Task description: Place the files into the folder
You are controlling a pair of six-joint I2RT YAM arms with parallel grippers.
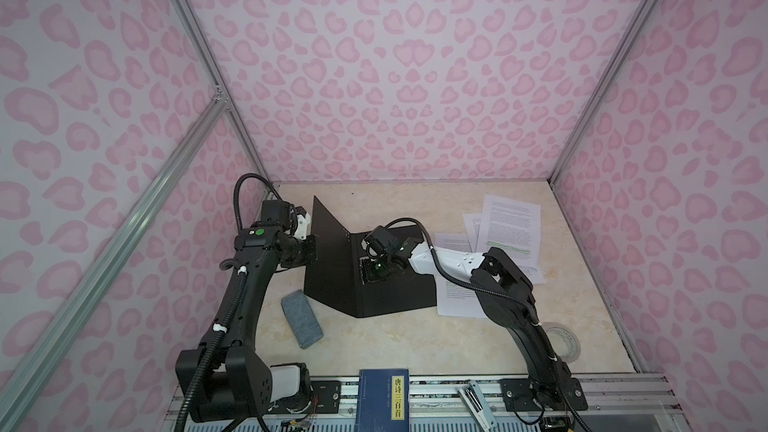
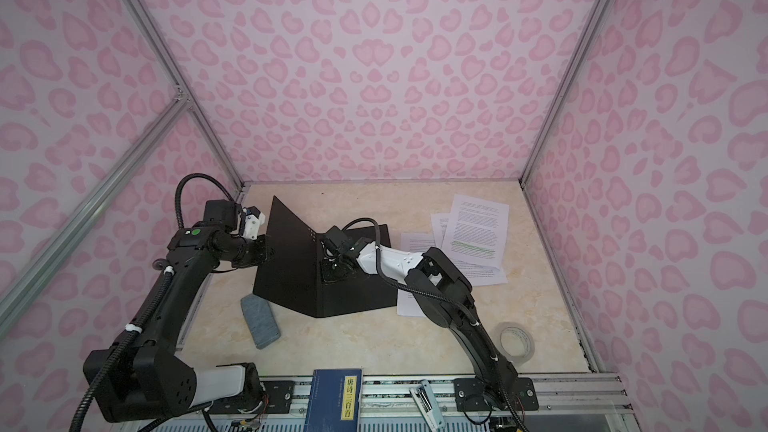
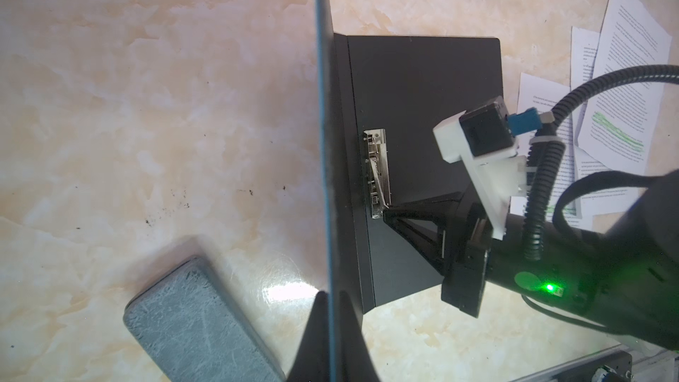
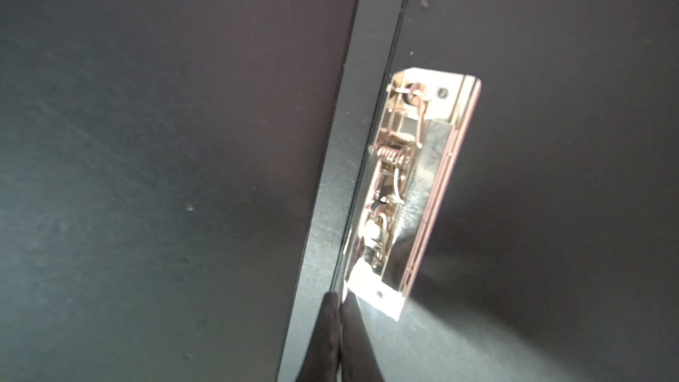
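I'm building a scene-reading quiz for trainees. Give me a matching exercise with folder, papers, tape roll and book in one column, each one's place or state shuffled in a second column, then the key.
Things:
1. folder
2. papers
3. tape roll
4. book

Place or state:
a. overlapping, flat on the right side of the table
b. at the near edge, yellow label strip
c. open, one cover raised
d. beside the right arm, near its base

Pairs: 1-c, 2-a, 3-d, 4-b

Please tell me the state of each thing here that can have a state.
folder: open, one cover raised, the other flat on table.
metal clip: holds no paper.
files: loose on table, outside folder, overlapping.
left gripper: shut on folder's raised cover edge.
right gripper: shut, tips at the clip's end.
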